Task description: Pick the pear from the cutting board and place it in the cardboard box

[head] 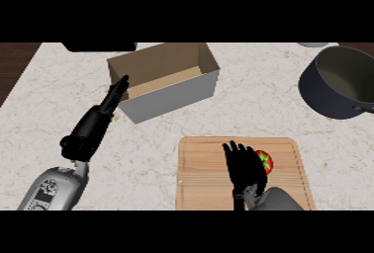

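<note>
I see my right hand (242, 165) open with straight fingers over the cutting board (205, 180), holding nothing; the pear (268, 161) lies on the board just beside it; my left hand (114, 98) is open too, by the cardboard box (175, 96).

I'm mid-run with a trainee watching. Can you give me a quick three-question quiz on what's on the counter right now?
1. Fill in: the left hand, fingers straight, shows beside the left wall of the ____.
2. What stands at the view's right? A) a plate B) a dark pot C) a kettle
3. True or false: the pear lies on the cutting board, by the right hand.

Key: 1 cardboard box; 2 B; 3 true.
</note>
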Controlling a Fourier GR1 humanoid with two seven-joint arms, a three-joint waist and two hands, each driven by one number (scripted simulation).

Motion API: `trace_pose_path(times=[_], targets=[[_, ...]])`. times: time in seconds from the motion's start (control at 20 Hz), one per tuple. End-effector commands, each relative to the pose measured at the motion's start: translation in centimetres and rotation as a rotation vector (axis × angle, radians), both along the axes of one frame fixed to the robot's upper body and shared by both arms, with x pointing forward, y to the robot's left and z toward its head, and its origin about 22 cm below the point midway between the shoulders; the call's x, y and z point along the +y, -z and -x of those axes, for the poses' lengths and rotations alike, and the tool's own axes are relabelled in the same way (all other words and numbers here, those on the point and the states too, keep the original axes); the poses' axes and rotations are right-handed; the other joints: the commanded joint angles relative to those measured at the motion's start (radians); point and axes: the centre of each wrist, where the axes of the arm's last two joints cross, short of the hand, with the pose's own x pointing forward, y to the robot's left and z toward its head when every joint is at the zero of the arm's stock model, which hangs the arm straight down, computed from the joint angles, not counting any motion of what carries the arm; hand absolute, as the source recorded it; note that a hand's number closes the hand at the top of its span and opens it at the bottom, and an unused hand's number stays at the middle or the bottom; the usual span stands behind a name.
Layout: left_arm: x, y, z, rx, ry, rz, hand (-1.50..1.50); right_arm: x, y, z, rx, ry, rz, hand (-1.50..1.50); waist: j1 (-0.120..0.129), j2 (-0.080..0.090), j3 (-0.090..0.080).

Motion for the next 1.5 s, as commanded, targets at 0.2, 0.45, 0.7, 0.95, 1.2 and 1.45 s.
trace_pose_path(times=[0.2,0.45,0.7,0.95,1.2,1.45], targets=[[-0.7,1.6,0.2,0.11,0.022,0.016,0.0,0.7,2.4,0.2,0.032,-0.008,0.042,1.5,0.0,0.011,-0.006],[-1.2,1.3,2.0,0.104,0.03,0.007,0.0,-1.5,1.4,-1.3,-0.012,-0.068,0.06,1.5,0.004,0.01,-0.006],[-0.6,1.3,0.6,0.121,0.047,0.005,0.0,6.9,-1.1,1.1,-0.331,-0.417,-0.151,1.5,0.031,0.015,-0.005],[-1.0,1.0,0.4,0.107,0.048,0.019,0.0,10.7,-1.3,1.8,-0.582,-0.63,-0.262,1.5,0.029,0.017,-0.005],[-0.3,2.0,0.7,0.109,0.027,0.019,0.0,11.6,-2.0,2.8,-0.801,-0.63,-0.301,1.5,0.008,0.011,-0.006],[0.1,1.0,0.6,0.107,0.017,-0.002,0.0,11.9,-5.9,6.0,-0.872,-0.639,-0.405,1.5,-0.006,0.007,-0.006]])
